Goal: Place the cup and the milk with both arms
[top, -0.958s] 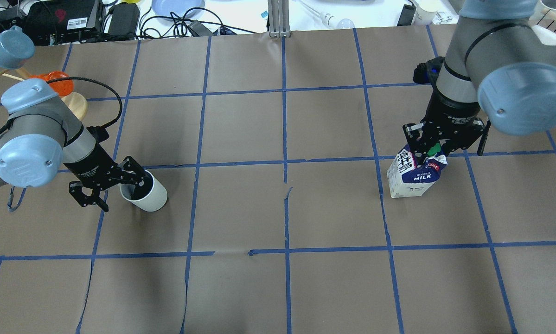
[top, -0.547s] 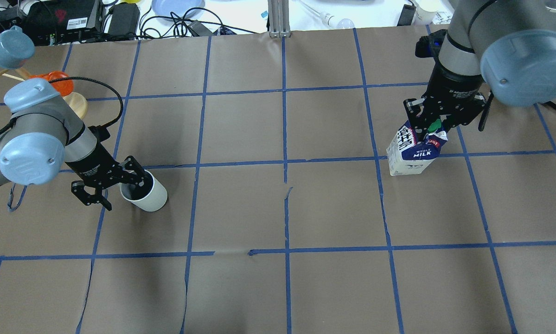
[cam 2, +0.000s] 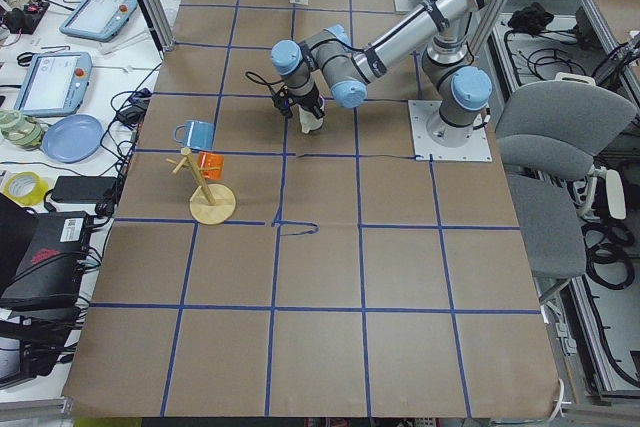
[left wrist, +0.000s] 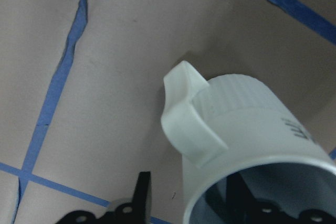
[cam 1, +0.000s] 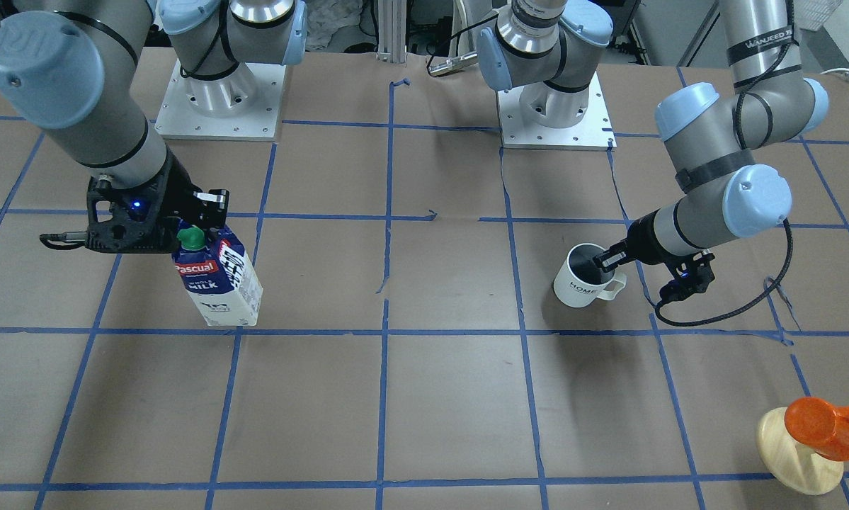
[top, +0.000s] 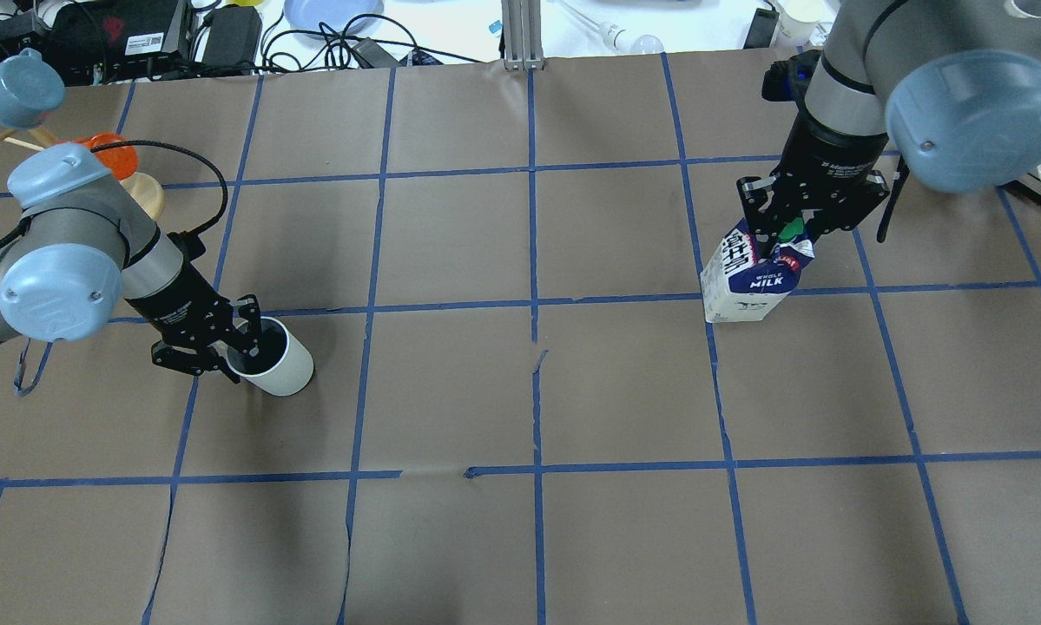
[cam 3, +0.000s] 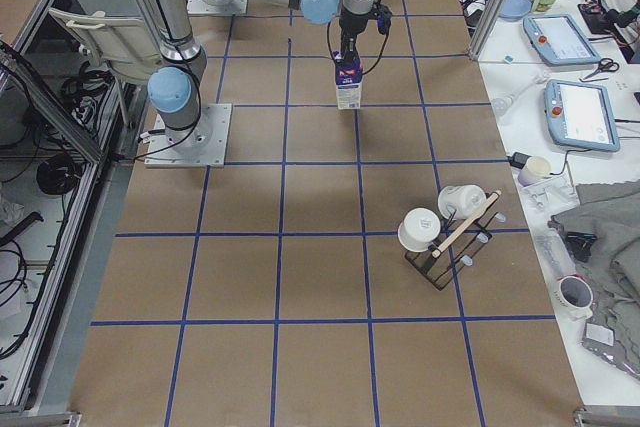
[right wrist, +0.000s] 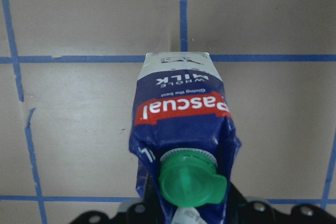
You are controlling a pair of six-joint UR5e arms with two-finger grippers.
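The white cup stands on the table at the robot's left; its "HOME" side shows in the front view. My left gripper is closing on the cup's rim beside the handle, one finger inside and one outside, as the left wrist view shows. The blue-and-white milk with a green cap hangs slightly tilted in my right gripper, which is shut on its top ridge. The front view shows the carton low over the table; I cannot tell whether it touches.
A wooden stand with an orange cup and a blue cup is behind my left arm, at the table's far left. A rack with white cups stands at the far right end. The two arm bases sit at the robot's side.
My left gripper has mostly closed from open around the cup's rim. My right arm has carried the milk away from the robot and a little toward the table's middle.
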